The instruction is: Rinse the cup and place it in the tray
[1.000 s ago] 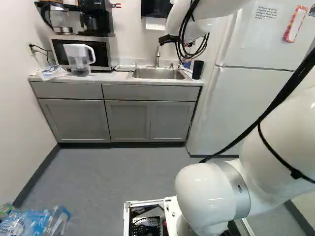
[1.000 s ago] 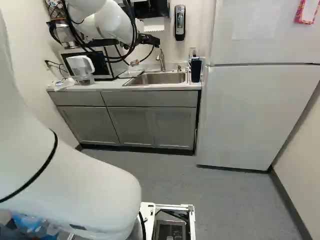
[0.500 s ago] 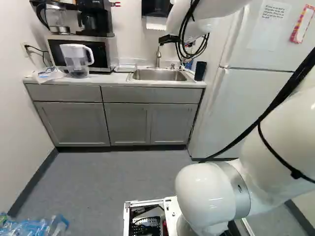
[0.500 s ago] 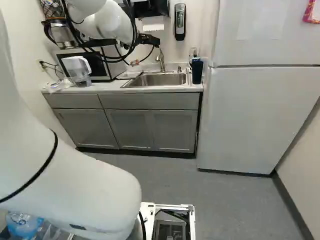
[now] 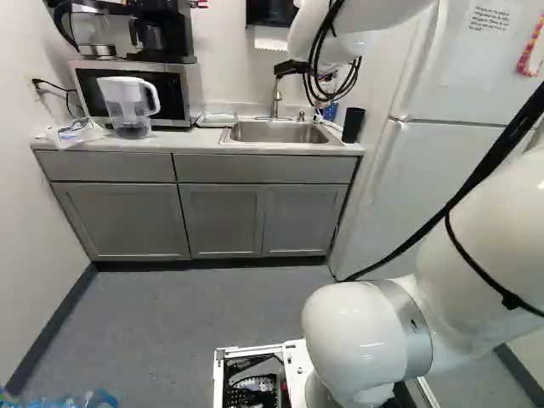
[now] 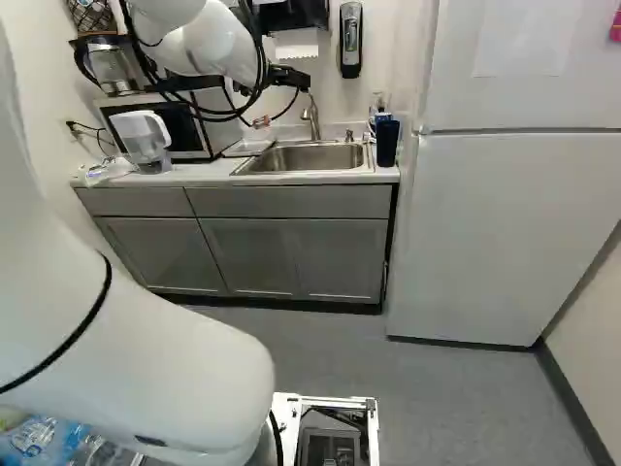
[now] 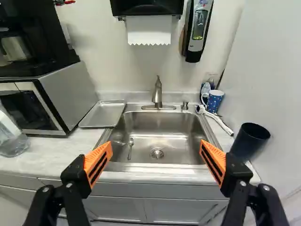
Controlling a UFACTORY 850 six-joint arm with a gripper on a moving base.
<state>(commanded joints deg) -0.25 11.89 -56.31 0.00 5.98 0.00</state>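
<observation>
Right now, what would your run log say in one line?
hand: open, empty | dark cup, dotted mug: beside sink | spoon: in sink | tray: between microwave and sink, no cup on it

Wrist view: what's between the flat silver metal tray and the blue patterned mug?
The steel sink, with its metal faucet and a short metal knob behind the basin, then a white tool near the mug. The wrist view shows it.

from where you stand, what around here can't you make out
Inside of the tall black cup: too dark, wrist view.
Lower part of the clear bottle: wrist view, behind the white-dotted blue mug.
Rest of the clear-and-blue plastic bundle: right base view, edge and white arm.
</observation>
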